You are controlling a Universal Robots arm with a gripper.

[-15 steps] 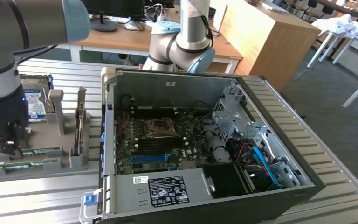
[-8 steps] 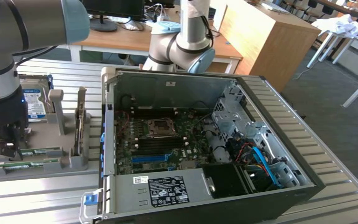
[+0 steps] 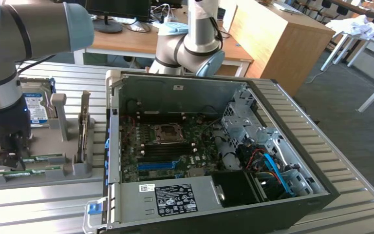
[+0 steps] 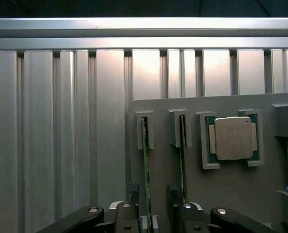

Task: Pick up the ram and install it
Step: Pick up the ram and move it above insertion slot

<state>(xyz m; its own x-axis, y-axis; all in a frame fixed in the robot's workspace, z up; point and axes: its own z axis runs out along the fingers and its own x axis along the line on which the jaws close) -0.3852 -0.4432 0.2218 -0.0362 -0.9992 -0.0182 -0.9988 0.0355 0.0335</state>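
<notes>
End effector (image 3: 4,157) hung partly open over the grey holder (image 3: 76,170) near the bench (image 3: 44,204) edge on the exterior view's left, gripping nothing. The ram (image 4: 145,160), a thin green stick standing on edge in its slot, ran between the spread fingers (image 4: 133,191), closer to one than the other. A second stick (image 4: 183,150) sat in the next slot, then the silver processor (image 4: 231,138). Further right, the open computer case (image 3: 239,146) lay on the bench

Thin green ram (image 4: 146,165) on edge
</notes>
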